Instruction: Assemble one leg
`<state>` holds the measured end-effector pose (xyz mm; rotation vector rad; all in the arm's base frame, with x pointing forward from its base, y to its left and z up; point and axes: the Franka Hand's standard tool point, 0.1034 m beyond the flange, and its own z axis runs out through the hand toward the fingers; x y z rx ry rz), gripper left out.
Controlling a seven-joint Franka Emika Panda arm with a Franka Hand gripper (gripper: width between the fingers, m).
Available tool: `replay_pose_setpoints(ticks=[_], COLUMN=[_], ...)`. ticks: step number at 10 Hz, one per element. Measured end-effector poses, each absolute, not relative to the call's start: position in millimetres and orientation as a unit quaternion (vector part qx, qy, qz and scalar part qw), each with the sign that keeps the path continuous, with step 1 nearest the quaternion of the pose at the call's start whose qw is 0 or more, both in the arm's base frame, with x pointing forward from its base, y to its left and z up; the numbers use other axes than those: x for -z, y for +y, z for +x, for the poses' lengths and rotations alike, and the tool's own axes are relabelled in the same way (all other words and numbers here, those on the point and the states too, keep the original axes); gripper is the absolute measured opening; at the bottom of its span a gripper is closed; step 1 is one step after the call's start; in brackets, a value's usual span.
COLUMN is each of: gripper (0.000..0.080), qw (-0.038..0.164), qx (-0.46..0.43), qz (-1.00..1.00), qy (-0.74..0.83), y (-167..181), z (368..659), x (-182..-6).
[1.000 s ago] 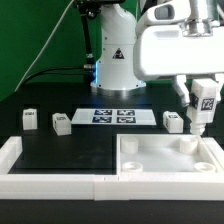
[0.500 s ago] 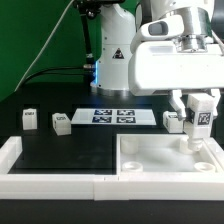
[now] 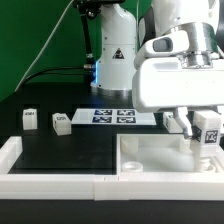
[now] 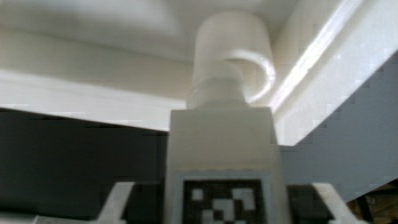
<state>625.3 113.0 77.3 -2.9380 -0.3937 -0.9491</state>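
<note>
Black table (image 3: 60,150) below: my gripper (image 3: 206,122), clenched on the leg (image 3: 209,134), has dropped lower than a second ago, putting the leg's tip directly beneath me at the tray (image 3: 150,162) corner, so I judge insertion imminent.

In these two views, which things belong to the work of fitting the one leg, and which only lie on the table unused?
Belonging to the job: the claw, shut on the held leg; the white tray piece under it.
Lying about: first loose leg, second loose leg, third loose leg beside the claw, the marker board, the white rail.
</note>
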Motion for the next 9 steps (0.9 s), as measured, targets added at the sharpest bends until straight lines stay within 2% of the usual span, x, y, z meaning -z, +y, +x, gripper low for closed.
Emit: replay_pose_setpoints(ticks=[5, 7, 9], gripper=[0.0288, 0.0288, 0.0288], qw=[0.016, 0.016, 0.017], qx=[0.3, 0.3, 0.296], qz=[-0.945, -0.945, -0.947], qy=[-0.125, -0.126, -0.127], y=[115.9, 116.7, 117.0], z=[623.2, 619.7, 612.7], x=[-77.7, -84.4, -78.1])
